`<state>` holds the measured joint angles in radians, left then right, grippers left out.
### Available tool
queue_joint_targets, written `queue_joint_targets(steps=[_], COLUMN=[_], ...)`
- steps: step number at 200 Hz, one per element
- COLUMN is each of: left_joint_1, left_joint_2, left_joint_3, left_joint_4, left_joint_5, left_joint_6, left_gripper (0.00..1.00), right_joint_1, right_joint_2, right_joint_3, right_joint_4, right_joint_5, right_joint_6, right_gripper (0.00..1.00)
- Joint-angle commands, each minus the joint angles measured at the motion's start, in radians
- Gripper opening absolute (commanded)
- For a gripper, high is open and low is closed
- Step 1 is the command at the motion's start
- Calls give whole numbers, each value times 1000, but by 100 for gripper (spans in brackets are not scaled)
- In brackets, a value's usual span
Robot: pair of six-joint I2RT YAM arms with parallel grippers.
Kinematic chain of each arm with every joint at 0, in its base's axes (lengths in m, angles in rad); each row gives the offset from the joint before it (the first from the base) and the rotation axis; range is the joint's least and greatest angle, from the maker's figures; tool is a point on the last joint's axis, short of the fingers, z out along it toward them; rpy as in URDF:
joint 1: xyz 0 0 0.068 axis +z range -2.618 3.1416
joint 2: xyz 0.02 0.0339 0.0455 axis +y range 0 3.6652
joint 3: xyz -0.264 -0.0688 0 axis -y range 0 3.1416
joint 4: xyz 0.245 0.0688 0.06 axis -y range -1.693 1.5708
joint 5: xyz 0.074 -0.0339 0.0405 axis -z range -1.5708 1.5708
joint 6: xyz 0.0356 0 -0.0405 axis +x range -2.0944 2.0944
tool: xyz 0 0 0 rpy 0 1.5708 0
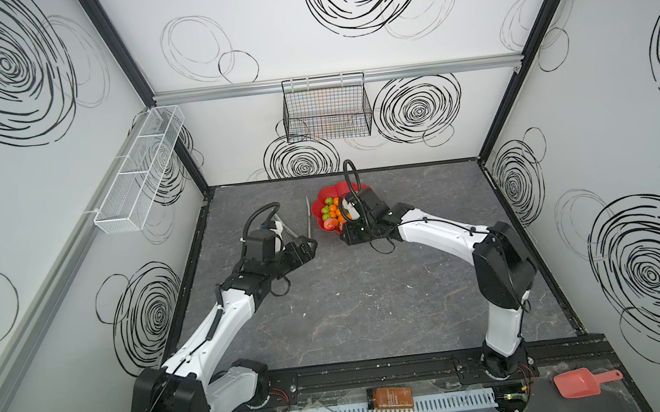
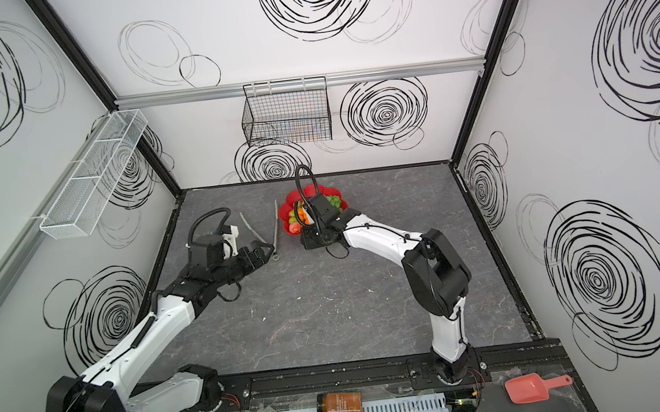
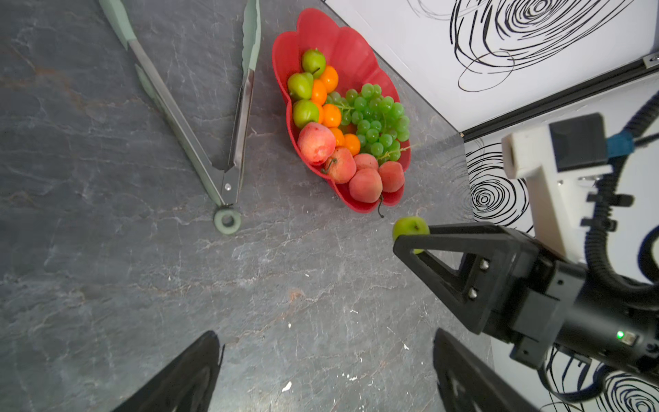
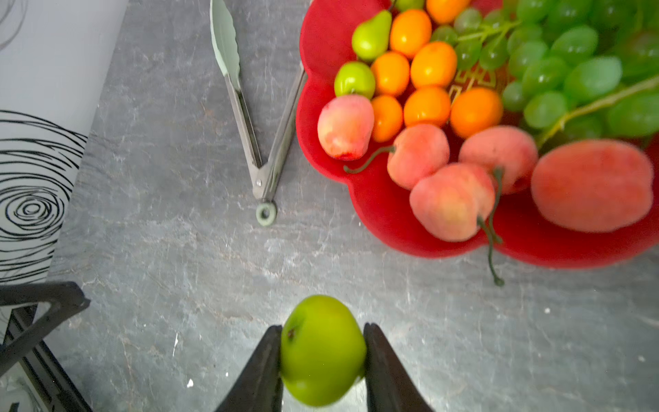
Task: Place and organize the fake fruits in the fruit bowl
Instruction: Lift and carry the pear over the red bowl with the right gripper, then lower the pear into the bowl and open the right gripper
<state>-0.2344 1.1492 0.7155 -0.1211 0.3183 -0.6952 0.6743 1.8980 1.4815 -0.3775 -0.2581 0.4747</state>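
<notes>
A dark grey marbled surface (image 1: 351, 305) lies inside white walls scrawled with black spirals. Toward the back wall, near the middle, sits a shallow glossy red bowl with a scalloped petal rim (image 3: 342, 39). It already holds a bunch of glossy green grapes (image 3: 374, 117) on one side, small round orange tangerines (image 3: 331, 116) down the middle, three little green pears (image 3: 305, 112) along the opposite rim, and five pink-orange peaches (image 3: 365, 185) crowded at the end nearest the arms. The right end effector (image 4: 322, 328) is clenched on one more small green pear (image 4: 322, 356), with a finger pressed against each flank. It holds the fruit over the bare surface just outside the bowl's peach end, apart from the rim. Metal tongs with sage-green tips (image 3: 228, 187) lie splayed in a V just beside the bowl, on the left arm's side. The left end effector (image 3: 327, 331) hangs released and empty near the tongs' ring end.
</notes>
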Motion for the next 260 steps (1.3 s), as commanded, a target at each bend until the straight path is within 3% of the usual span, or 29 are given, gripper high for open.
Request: queue_joint_targets(steps=[1,77,120,183,260], left_joint_1=[21,107,141,149,149], left_joint_2=[50,212,257,283,298], left_joint_3=[67,145,136,136,136], left_joint_4=[68,174,219,236,238], left_joint_5=[5,49,77,123,146], left_joint_6=[39,46,66,53,49], left_gripper=[96,96,96,96,96], right_joint_1=[-21,-65,-71,-82,-97], right_joint_2=[77,393,531,645,676], right_joint_3=[107,568,749,880,885], right_joint_4=[-44,-155,-149,-118,-84], right_joint_5=[-10,-27,-74,-140,-178], right_joint_6=[-39,-131,-169,-137,-101], right_gripper=[36,36,36,36,41])
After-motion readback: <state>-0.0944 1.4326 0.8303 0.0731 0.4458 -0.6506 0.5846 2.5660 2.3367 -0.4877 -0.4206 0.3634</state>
